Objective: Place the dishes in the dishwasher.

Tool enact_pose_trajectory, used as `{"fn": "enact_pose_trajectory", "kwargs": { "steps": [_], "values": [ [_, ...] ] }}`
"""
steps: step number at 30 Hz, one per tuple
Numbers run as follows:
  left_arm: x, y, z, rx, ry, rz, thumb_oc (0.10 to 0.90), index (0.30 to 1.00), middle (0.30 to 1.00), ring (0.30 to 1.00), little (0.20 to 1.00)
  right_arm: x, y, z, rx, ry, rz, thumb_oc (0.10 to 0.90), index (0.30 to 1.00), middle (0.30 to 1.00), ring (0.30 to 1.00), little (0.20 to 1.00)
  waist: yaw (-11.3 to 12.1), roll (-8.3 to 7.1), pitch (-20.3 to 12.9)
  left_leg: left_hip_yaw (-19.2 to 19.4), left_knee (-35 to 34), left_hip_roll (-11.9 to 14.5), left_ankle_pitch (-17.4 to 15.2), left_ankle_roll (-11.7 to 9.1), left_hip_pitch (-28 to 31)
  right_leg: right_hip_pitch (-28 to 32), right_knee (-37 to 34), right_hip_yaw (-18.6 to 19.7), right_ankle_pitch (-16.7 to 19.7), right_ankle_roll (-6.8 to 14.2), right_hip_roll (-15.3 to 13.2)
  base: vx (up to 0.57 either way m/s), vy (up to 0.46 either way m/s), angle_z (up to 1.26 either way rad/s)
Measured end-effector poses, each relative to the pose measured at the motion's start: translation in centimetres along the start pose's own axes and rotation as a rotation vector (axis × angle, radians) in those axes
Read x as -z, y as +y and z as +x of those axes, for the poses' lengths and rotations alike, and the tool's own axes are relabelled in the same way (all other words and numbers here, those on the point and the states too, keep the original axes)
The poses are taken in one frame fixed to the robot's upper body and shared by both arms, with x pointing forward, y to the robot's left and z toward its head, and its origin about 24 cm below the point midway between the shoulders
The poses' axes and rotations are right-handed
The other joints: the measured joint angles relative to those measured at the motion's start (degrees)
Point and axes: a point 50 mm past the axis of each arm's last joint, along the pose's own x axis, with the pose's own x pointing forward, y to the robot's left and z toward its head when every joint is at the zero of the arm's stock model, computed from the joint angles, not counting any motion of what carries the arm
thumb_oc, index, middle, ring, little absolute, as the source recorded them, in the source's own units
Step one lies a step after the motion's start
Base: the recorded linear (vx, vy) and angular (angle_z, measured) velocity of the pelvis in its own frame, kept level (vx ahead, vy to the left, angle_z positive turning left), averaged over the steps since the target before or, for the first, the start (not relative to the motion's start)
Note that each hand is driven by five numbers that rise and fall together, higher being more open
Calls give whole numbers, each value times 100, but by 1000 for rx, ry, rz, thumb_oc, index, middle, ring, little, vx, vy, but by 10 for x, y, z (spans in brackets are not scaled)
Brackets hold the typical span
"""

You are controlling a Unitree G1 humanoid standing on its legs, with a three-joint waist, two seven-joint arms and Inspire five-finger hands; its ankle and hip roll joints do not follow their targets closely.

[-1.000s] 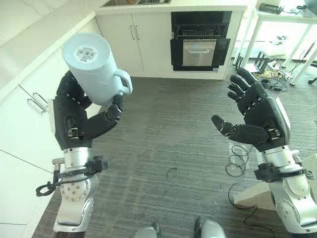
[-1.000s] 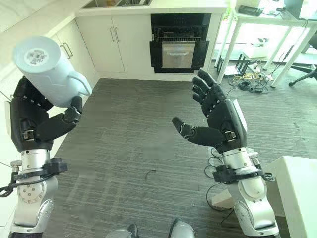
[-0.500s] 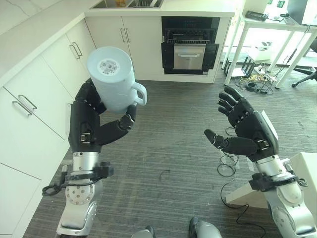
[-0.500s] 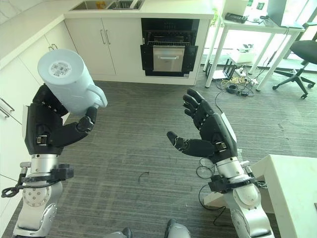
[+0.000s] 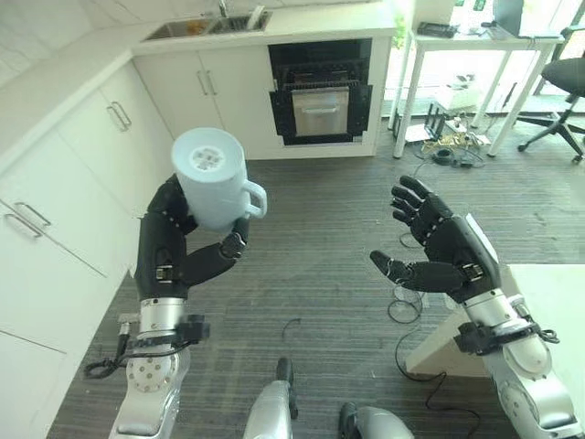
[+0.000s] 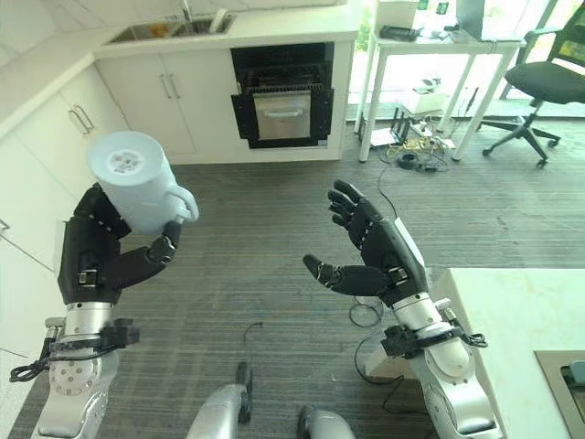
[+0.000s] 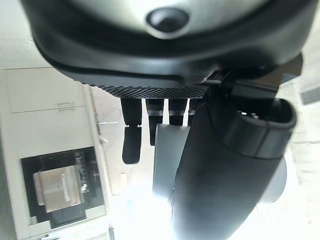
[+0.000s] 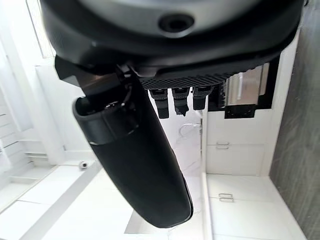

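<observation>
- My left hand is curled round a pale blue mug, thumb under its handle, base turned up toward my head; it is held in the air, over the floor.
- My right hand is spread, holding nothing.
- Step, as I judge it: carry the mug to the dishwasher, the dark open unit in the far cabinets. Keep the grip firm and level.
- Grey striped floor; white cabinets on my left; a sink in the far corner.
</observation>
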Motion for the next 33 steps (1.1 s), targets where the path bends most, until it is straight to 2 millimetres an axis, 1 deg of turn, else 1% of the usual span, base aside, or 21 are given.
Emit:
{"fn": "enact_pose_trajectory", "kwargs": {
  "steps": [2, 5, 7, 9, 11, 12, 13, 14, 15, 16, 17, 19, 20, 21, 22, 23, 24, 25, 28, 30, 33],
  "values": [
    [3, 1, -1, -1, 16, 7, 400, 300, 300, 300, 300, -2, 0, 0, -7, -5, -3, 800, 900, 900, 900, 900, -14, -3, 60, 184, 30, -108, -15, 101, 252, 290, -4, 93, -90, 109, -92, 457, 241, -44],
    [0, 1, 2, -9, -2, 9, 400, 300, 300, 300, 300, -12, 5, 0, -38, -47, 25, 800, 900, 900, 900, 900, 24, 20, 42, 71, -69, -301, -32, 187, 1115, 537, 42, 440, -370, 395, -177, 372, 185, -45],
    [-4, -1, 8, -3, -31, 9, 400, 300, 300, 300, 300, -24, 9, 2, -57, -101, 34, 800, 900, 900, 900, 900, 119, 5, 34, 359, -175, -432, 394, 610, 1411, 706, 75, 632, -581, 725, -369, 328, 182, -41],
    [-11, -3, 17, 11, -64, 8, 400, 300, 300, 300, 300, -29, 13, 5, -62, -137, 44, 800, 900, 900, 900, 900, 277, -144, 11, 461, 182, -655, 99, 918, 1394, 912, -75, 609, -677, 934, -646, 301, 186, -10],
    [-16, -5, 27, 36, -92, 11, 400, 300, 300, 300, 300, -31, 17, 11, -58, -167, 64, 800, 900, 900, 900, 900, 499, -381, -111, 570, 358, -863, -145, 1099, 1384, 1058, -128, 281, -750, 1134, -988, 287, 195, 6],
    [-18, -5, 29, 45, -94, 18, 400, 300, 300, 300, 300, -33, 17, 15, -55, -183, 64, 800, 900, 900, 900, 900, 594, -426, -128, 585, 368, -928, -219, 1179, 1399, 1059, -81, 93, -675, 1166, -1076, 332, 273, 18],
    [-17, -4, 30, 56, -90, 22, 400, 300, 300, 300, 300, -36, 17, 18, -49, -199, 58, 800, 900, 900, 900, 900, 605, -423, -136, 466, 311, -1017, -380, 1232, 1469, 1109, -42, -45, -468, 1467, -1065, 288, 271, 51],
    [-16, -4, 30, 74, -74, 29, 400, 300, 300, 300, 300, -35, 19, 19, -15, -219, 97, 800, 900, 900, 900, 900, 455, -385, -140, 284, 350, -1026, -346, 1303, 1567, 718, 1016, -79, -56, 1864, -1142, 222, 215, 82],
    [-14, -5, 30, 92, -65, 37, 400, 300, 300, 300, 300, -31, 22, 18, 16, -224, 139, 800, 900, 900, 900, 900, 294, -389, -139, 147, 348, -1026, -369, 1331, 1688, 387, 1801, 1, 397, 1968, -1193, 240, 142, 66],
    [-13, -2, 28, 99, -54, 52, 400, 300, 300, 300, 300, -30, 26, 19, 3, -223, 154, 800, 900, 900, 900, 900, 299, -421, -129, 242, 74, -1046, -462, 1392, 1964, -134, 2563, 224, 490, 1907, -1220, 274, 60, -5],
    [-12, 5, 25, 70, -40, 70, 400, 300, 300, 300, 300, -31, 33, 24, -37, -231, 162, 800, 900, 900, 900, 900, 299, -444, -119, 438, -119, -1048, -453, 1395, 2126, -590, 2553, 195, 246, 1779, -1257, 217, -53, -58],
    [-10, 9, 24, 81, -7, 100, 400, 300, 300, 300, 300, -28, 40, 23, -81, -219, 165, 800, 900, 900, 900, 900, 180, -394, -133, 610, -391, -1093, -487, 1338, 2391, -772, 808, -438, 255, 1281, -1174, 242, -160, -45],
    [-10, 8, 25, 86, -11, 100, 400, 300, 300, 300, 300, -28, 39, 22, -88, -214, 154, 800, 900, 900, 900, 900, 147, -376, -139, 632, -391, -1146, -499, 1327, 2424, -748, -29, -603, 300, 1199, -1026, 300, -218, -28],
    [-11, 9, 25, 74, -22, 92, 400, 300, 300, 300, 300, -29, 36, 20, -98, -214, 133, 800, 900, 900, 900, 900, 144, -410, -141, 700, -322, -1299, -638, 1147, 2318, -1048, -341, -509, 361, 1309, -1009, 293, -185, -20],
    [-8, 9, 24, 53, -15, 79, 400, 300, 300, 300, 300, -29, 32, 18, -103, -204, 110, 800, 900, 900, 900, 900, 69, -467, -139, 725, -301, -1495, -638, 1178, 2285, -1353, -334, -321, 597, 1378, -1116, 486, -273, 0],
    [-1, 9, 19, 32, 21, 66, 400, 300, 300, 300, 300, -23, 27, 14, -91, -170, 100, 800, 900, 900, 900, 900, -134, -396, -92, 708, -299, -1705, -666, 1234, 2374, -1780, -371, -69, 994, 1375, -1259, 609, -362, 18],
    [1, 6, 16, 26, 29, 68, 400, 300, 300, 300, 300, -17, 23, 10, -80, -142, 96, 800, 900, 900, 900, 900, -206, -302, 0, 640, -301, -1773, -756, 1293, 2614, -1882, -421, 77, 1102, 1243, -1110, 600, -369, 19],
    [2, 6, 16, 26, 28, 78, 400, 300, 300, 300, 300, -15, 22, 7, -77, -128, 94, 800, 900, 900, 900, 900, -205, -312, 7, 624, -306, -1796, -766, 1300, 2751, -1804, -422, 93, 1120, 1134, -1003, 434, -311, 14],
    [-9, 3, 25, 6, -38, 76, 400, 300, 300, 300, 300, -27, 19, 12, -113, -153, 34, 800, 900, 900, 900, 900, -276, -278, 8, 308, -601, -1790, -882, 1112, 3075, -1294, -390, -475, 1127, 884, -712, 337, -252, 44],
    [-12, 1, 30, 4, -60, 65, 400, 300, 300, 300, 300, -34, 19, 19, -126, -186, 21, 800, 900, 900, 900, 900, -184, -276, 3, 252, -671, -1784, -892, 1101, 3220, -879, -491, -602, 1238, 652, -449, 442, -272, 31],
    [-13, -1, 28, -10, -59, 12, 400, 300, 300, 300, 300, -37, 13, 19, -113, -189, 2, 800, 900, 900, 900, 900, -199, -184, -43, -127, -907, -1693, -978, 1030, 3598, -706, -33, -604, 804, 344, -261, 346, -202, 35]
  ]
}}
